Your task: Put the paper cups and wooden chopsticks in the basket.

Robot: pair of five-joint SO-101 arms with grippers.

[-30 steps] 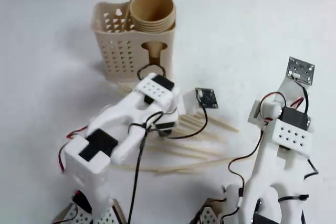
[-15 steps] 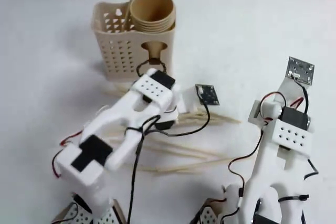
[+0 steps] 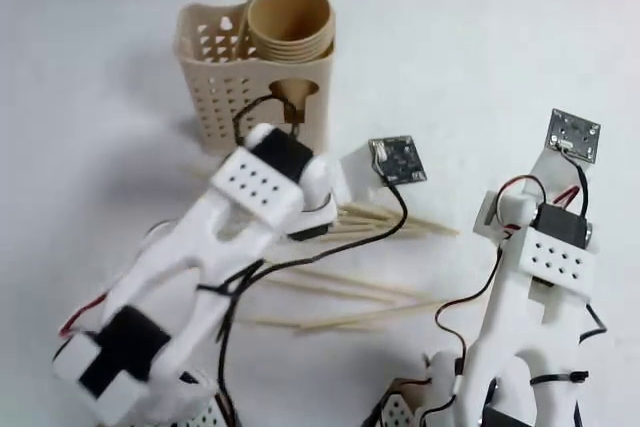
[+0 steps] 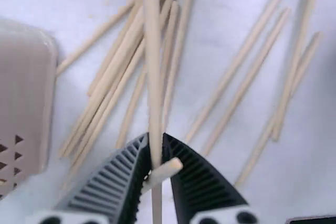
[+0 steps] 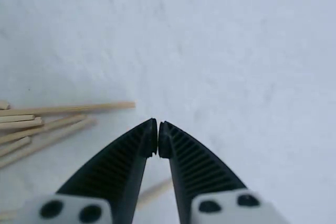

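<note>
One basket (image 3: pixel 215 97) with one paper cup stack (image 3: pixel 290 22); about a dozen loose chopsticks (image 3: pixel 420 225). Left gripper (image 4: pixel 156 153) clamps two held chopsticks (image 4: pixel 152 77); right gripper (image 5: pixel 157 137) closed, empty.

We find no text, label, number or sign that we can read on the basket (image 3: pixel 215 97), the paper cups (image 3: pixel 290 17) or the circuit board (image 3: pixel 397 160) (its markings are too small to tell).

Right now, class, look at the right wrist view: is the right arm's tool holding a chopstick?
No, the right tool is closed on nothing, with the chopsticks lying apart from it on the table.
</note>
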